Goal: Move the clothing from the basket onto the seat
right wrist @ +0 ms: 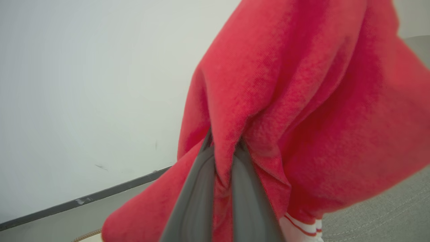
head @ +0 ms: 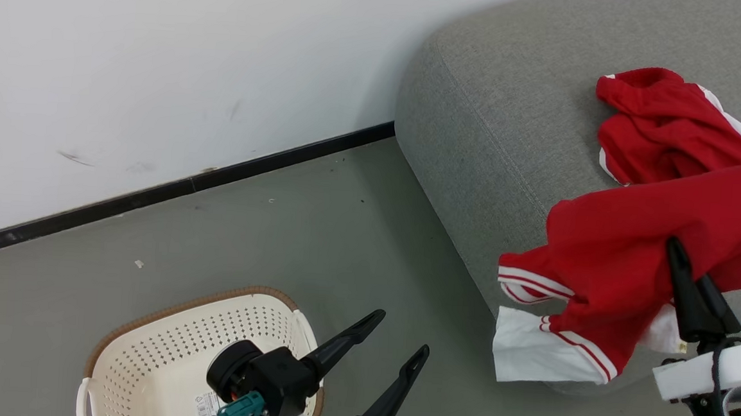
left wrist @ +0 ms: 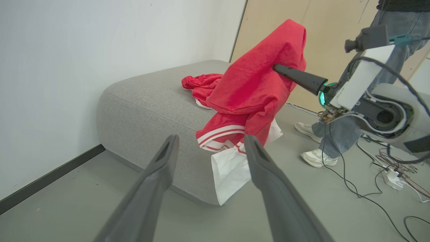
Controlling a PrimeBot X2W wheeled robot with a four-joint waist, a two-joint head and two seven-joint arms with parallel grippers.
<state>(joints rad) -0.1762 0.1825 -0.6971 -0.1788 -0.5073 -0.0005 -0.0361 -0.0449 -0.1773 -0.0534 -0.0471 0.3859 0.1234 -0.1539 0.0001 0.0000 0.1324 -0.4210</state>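
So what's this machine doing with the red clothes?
The robot's right end effector is shut on a red garment, holding it over the edge of the grey seat. Another red piece already lies on the cushion. Its left end effector hangs open and empty by the white basket.

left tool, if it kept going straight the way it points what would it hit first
Most likely the striped lower end of the red garment, hanging over the edge of the sofa, with the sofa just behind it. Depth is hard to judge.
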